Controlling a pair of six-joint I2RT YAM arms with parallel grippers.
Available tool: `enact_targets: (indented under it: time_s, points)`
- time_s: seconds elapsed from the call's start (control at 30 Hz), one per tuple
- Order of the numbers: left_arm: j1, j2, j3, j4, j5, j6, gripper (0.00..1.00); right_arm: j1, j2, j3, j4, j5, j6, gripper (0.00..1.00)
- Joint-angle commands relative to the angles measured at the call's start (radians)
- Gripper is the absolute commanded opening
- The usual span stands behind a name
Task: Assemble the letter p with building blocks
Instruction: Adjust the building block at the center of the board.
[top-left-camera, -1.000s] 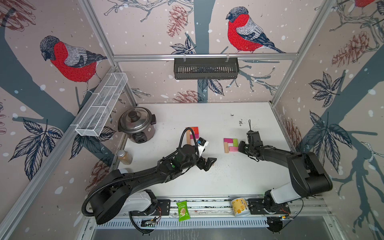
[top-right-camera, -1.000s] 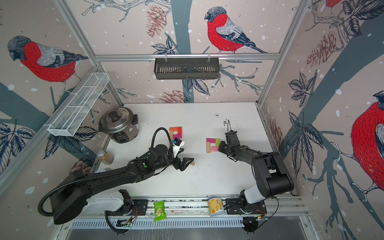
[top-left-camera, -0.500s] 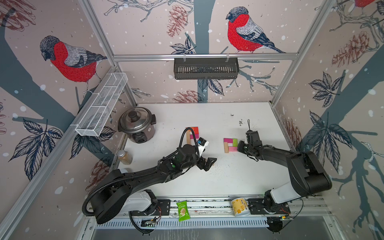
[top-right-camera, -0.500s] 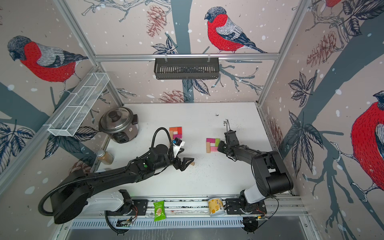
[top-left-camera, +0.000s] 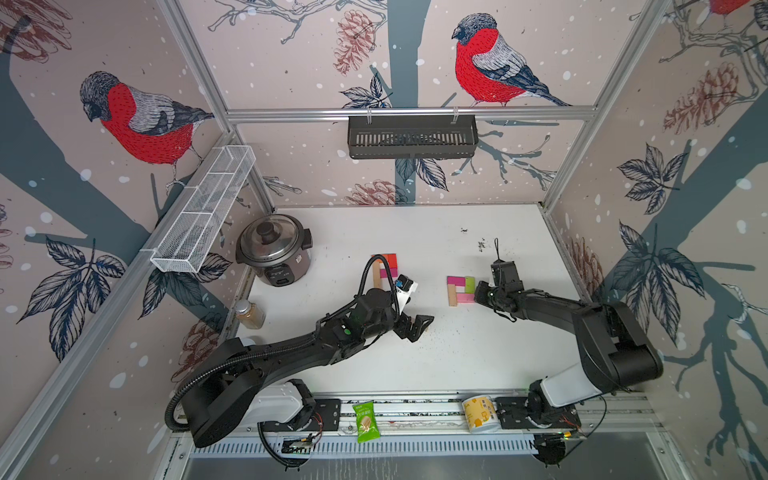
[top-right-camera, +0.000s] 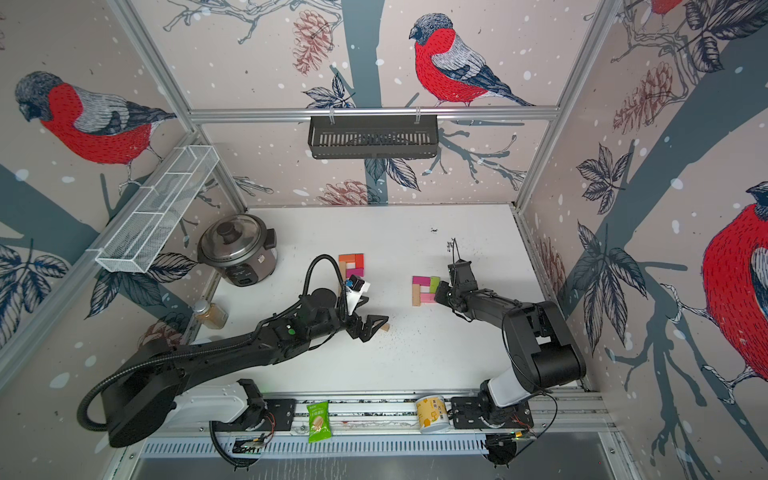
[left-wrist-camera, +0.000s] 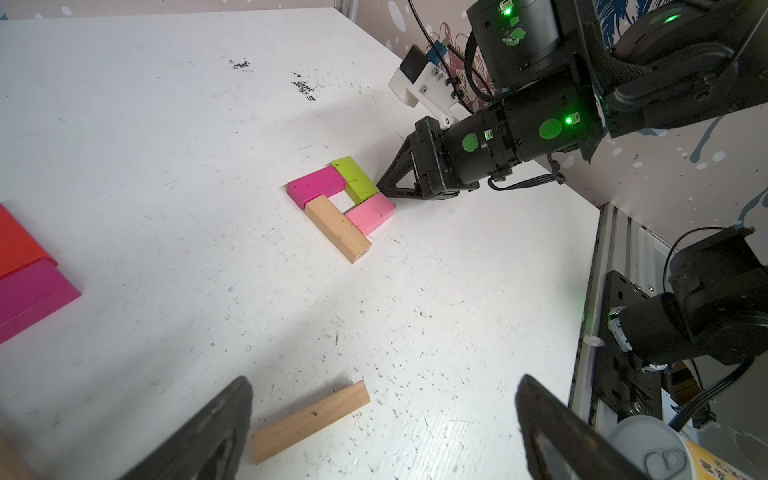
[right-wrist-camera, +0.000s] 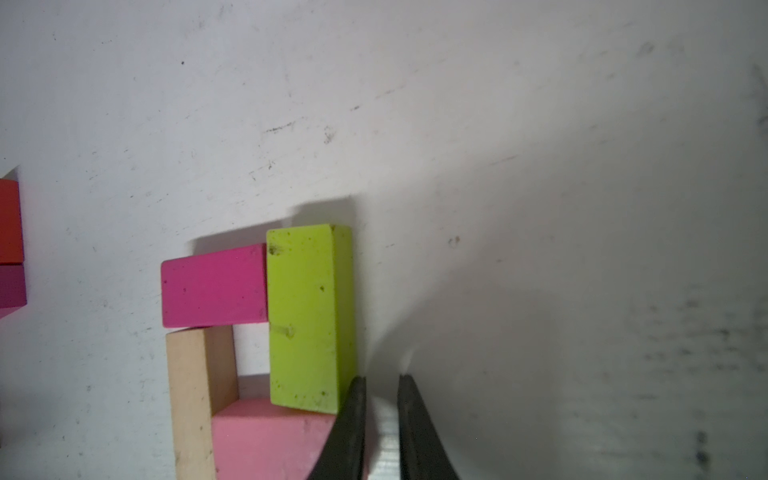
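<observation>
The letter p (top-left-camera: 459, 289) lies flat right of centre: a tan stem (left-wrist-camera: 338, 228), a magenta block (right-wrist-camera: 214, 286), a lime-green block (right-wrist-camera: 309, 316) and a pink block (right-wrist-camera: 266, 440). My right gripper (right-wrist-camera: 381, 380) sits low at its right side. Its jaws are nearly shut with a thin empty gap, and one finger touches the lime-green block's side. My left gripper (left-wrist-camera: 384, 386) hangs open over a loose tan block (left-wrist-camera: 309, 419), which lies near one finger and is not held. In a top view that tan block (top-right-camera: 384, 327) peeks out from under the gripper (top-right-camera: 370, 326).
A second group of orange, red, magenta and tan blocks (top-right-camera: 353, 266) lies behind the left wrist, partly hidden by its cable. A rice cooker (top-left-camera: 274, 249) and a jar (top-left-camera: 250, 314) stand at the left. A green snack packet (top-left-camera: 365, 419) and a cup (top-left-camera: 480, 413) sit on the front rail.
The right gripper has crept slightly toward the lime-green block. The left arm and the blocks have not visibly moved.
</observation>
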Motion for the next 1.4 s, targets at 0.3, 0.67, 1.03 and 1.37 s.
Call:
enact_targets:
  time_s: [0.3, 0.67, 1.03, 1.37]
  points:
    - [-0.002, 0.008, 0.015, 0.026, -0.014, -0.008, 0.97, -0.112, 0.073, 0.092, -0.088, -0.025, 0.048, 0.21]
    - [-0.001, 0.002, 0.016, 0.017, -0.018, -0.003, 0.97, -0.099, 0.233, 0.178, -0.054, -0.055, 0.057, 0.21]
    - [-0.003, 0.009, 0.021, 0.013, -0.009, -0.003, 0.97, -0.061, 0.236, 0.160, -0.034, -0.056, 0.045, 0.21]
    - [-0.002, 0.003, 0.019, 0.015, -0.005, -0.002, 0.97, -0.061, 0.257, 0.165, -0.026, -0.077, 0.046, 0.21]
